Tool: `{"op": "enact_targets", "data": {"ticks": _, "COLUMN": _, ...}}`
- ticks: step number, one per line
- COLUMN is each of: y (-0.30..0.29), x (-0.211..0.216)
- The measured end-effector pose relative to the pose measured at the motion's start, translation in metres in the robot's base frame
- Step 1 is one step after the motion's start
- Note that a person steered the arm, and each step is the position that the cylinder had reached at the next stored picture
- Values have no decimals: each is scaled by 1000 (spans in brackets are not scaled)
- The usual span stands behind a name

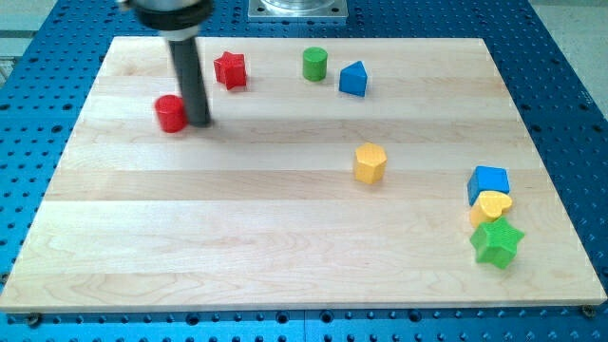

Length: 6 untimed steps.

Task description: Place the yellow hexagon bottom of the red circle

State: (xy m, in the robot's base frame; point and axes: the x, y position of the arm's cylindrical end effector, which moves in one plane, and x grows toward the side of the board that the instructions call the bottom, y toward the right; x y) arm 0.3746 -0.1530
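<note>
Yellow hexagon [370,162] lies well right and below my tip [199,123].

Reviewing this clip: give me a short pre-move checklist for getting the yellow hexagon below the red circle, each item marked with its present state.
1. Yellow hexagon located, standing free of other blocks: ok.
2. Red circle located, near the view's left: ok.
3. Spot below the red circle free of blocks: ok.
4. My tip placed behind the hexagon for a push: not ok; it sits just right of the red circle, far from the hexagon.
5. My tip apart from the red circle: cannot tell; they are very close.
6. Hexagon already at goal: not ok.
</note>
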Motion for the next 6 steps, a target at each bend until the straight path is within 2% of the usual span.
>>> {"op": "enact_targets", "data": {"ticks": 1, "y": 11, "x": 21}}
{"op": "enact_targets", "data": {"ticks": 2, "y": 29, "x": 71}}
{"op": "enact_targets", "data": {"ticks": 3, "y": 65, "x": 128}}
{"op": "enact_targets", "data": {"ticks": 4, "y": 133, "x": 188}}
{"op": "enact_targets", "data": {"ticks": 5, "y": 206, "x": 193}}
{"op": "enact_targets", "data": {"ticks": 6, "y": 248, "x": 193}}
